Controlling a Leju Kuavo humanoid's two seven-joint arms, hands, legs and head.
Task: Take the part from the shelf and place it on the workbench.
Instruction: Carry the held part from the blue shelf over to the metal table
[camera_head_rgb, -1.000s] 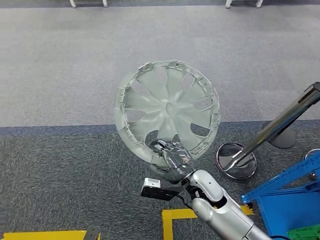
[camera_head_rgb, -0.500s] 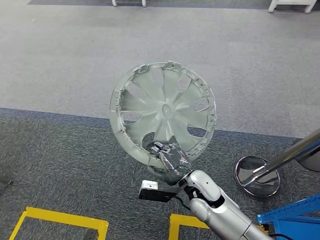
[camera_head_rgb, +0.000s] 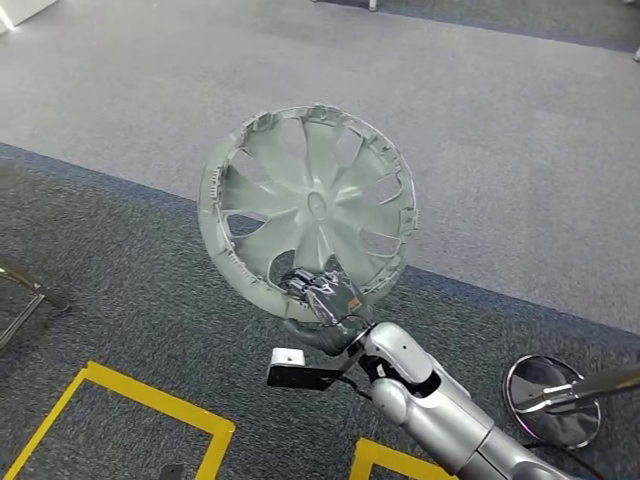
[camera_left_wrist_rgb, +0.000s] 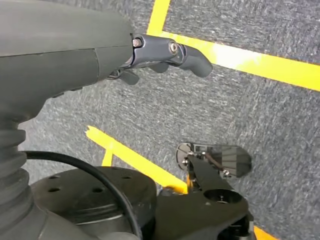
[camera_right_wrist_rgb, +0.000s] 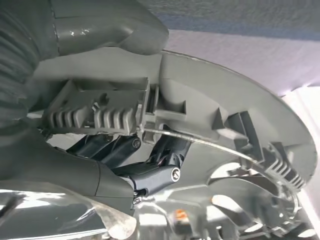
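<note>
Grey wheel cover (camera_head_rgb: 309, 205) apparently hides right hand (camera_head_rgb: 326, 305) fingers.

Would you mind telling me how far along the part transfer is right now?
Pickup looks done: the right hand grips the grey wheel cover by its rim, carrying it above the carpet. The left hand holds nothing. Only the legs of a workbench are in sight, so placing it remains.

The silver right arm (camera_head_rgb: 438, 405) reaches forward, its dark many-fingered right hand (camera_head_rgb: 328, 305) clamped on something; the left hand (camera_left_wrist_rgb: 166, 55) hangs with fingers loosely curled.
</note>
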